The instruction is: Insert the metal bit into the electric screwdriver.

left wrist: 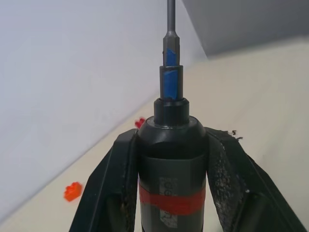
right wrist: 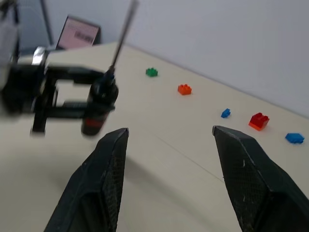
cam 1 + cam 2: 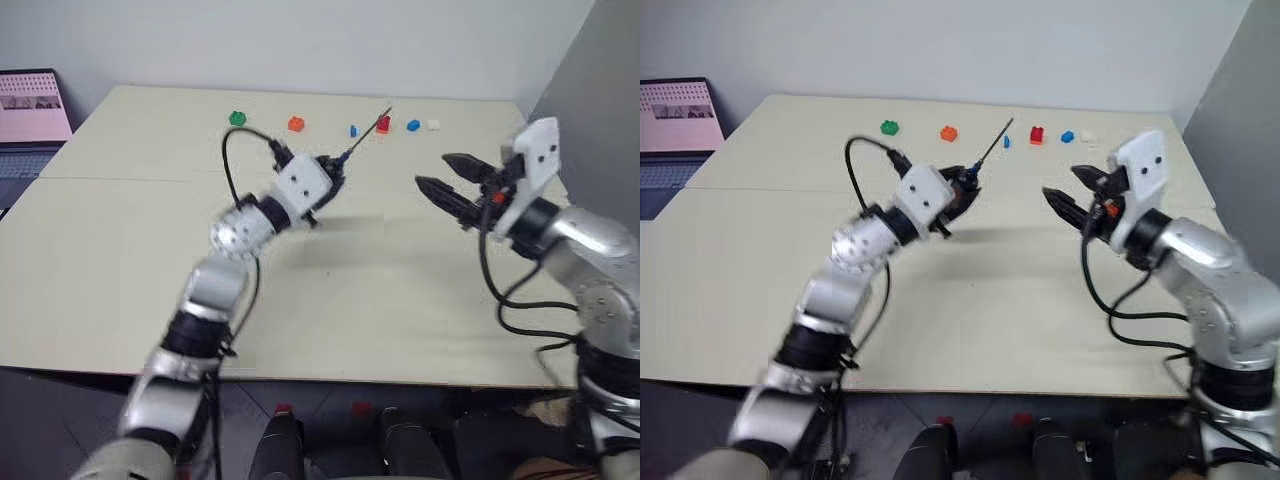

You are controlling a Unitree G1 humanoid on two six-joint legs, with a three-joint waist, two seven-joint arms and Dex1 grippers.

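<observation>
Room: a laptop [image 3: 30, 115] sits at the table's 10 o'clock edge, against pale walls.
Surface: a beige table [image 3: 120, 260], with small toy bricks [image 3: 296, 124] lined up along 12 o'clock.
Left gripper [image 1: 169, 159]: fingers clamp the electric screwdriver [image 1: 171, 159], raised above mid-table.
Metal bit [image 3: 996, 138]: seated in the screwdriver's blue tip, pointing toward 1 o'clock.
Right gripper [image 2: 169, 140]: at 3 o'clock, fingers partly open and empty.

The electric screwdriver [image 1: 172, 159] is showing smooth black plastic; the metal bit [image 1: 171, 14] is appearing matt grey; the fingers [image 1: 108, 193] are looking rough.
</observation>
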